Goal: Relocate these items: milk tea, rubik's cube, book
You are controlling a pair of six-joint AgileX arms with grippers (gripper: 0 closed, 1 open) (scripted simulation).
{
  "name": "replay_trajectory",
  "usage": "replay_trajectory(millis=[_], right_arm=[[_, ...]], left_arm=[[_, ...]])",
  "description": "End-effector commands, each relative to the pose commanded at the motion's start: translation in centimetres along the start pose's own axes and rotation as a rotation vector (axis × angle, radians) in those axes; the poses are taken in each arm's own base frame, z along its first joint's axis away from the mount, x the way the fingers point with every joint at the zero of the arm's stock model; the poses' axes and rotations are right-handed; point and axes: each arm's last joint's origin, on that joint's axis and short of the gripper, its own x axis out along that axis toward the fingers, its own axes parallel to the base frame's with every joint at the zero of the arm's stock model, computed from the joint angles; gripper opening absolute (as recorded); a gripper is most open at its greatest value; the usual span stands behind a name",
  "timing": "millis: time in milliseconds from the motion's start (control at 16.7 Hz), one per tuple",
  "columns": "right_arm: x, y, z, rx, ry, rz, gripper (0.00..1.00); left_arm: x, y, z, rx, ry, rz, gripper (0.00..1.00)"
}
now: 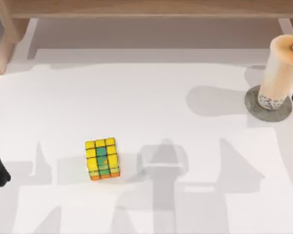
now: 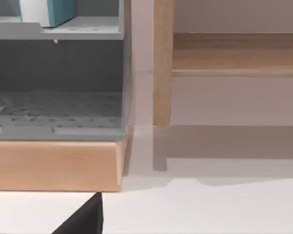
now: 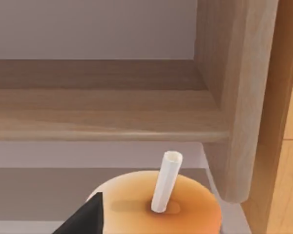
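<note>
While the milk tea point(image 1: 279, 73) stands on a grey disc point(image 1: 268, 103) close to the desk's point(image 1: 151, 97) right edge, toward the far side, the right claw point(image 3: 83, 219) sits just beside and above its lid, a dark fingertip showing next to the white straw point(image 3: 165, 183) in the right wrist view. How wide that claw is, and whether it has any grip on the cup, I cannot tell. The step in hand looks to be taking hold of the cup. To do it well, I judge the fingers should close on the cup wall below the lid, clear of the straw, squeezing lightly since thin plastic gives; then lift straight up so the disc is not dragged and the drink stays level, minding the wooden shelf point(image 3: 102, 112) close behind.

The cube point(image 1: 103, 158) rests on the desk's near half, left of centre, well apart from the cup. The left claw point(image 2: 83, 219) hangs at the left edge, near a grey rack point(image 2: 56, 73); its opening I cannot tell either.
</note>
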Motion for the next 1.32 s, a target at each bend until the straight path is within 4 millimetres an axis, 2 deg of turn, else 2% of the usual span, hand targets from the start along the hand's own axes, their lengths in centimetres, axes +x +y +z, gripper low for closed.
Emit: replay_trajectory(millis=[180,300,480,600,900,1320], right_arm=[[-3.7,-1.4,1.4,0.003,-0.033,-0.001,1.00],[-6.2,-2.1,1.6,0.005,-0.057,0.000,1.00],[-9.4,-2.9,0.6,0.005,-0.073,0.004,1.00],[-10.6,-3.2,-0.6,0.003,-0.063,0.007,1.00],[-11.9,-3.6,-2.9,0.005,-0.019,0.013,1.00],[-11.9,-3.6,-3.1,0.005,-0.015,0.013,1.00]], left_arm=[[0.0,0.0,0.0,0.000,0.000,0.000,1.00],[0.0,0.0,0.0,0.000,0.000,0.000,1.00],[0.0,0.0,0.0,0.000,0.000,0.000,1.00],[0.0,0.0,0.0,0.000,0.000,0.000,1.00],[0.0,0.0,0.0,0.000,0.000,0.000,1.00],[0.0,0.0,0.2,-0.006,0.010,-0.005,1.00]])
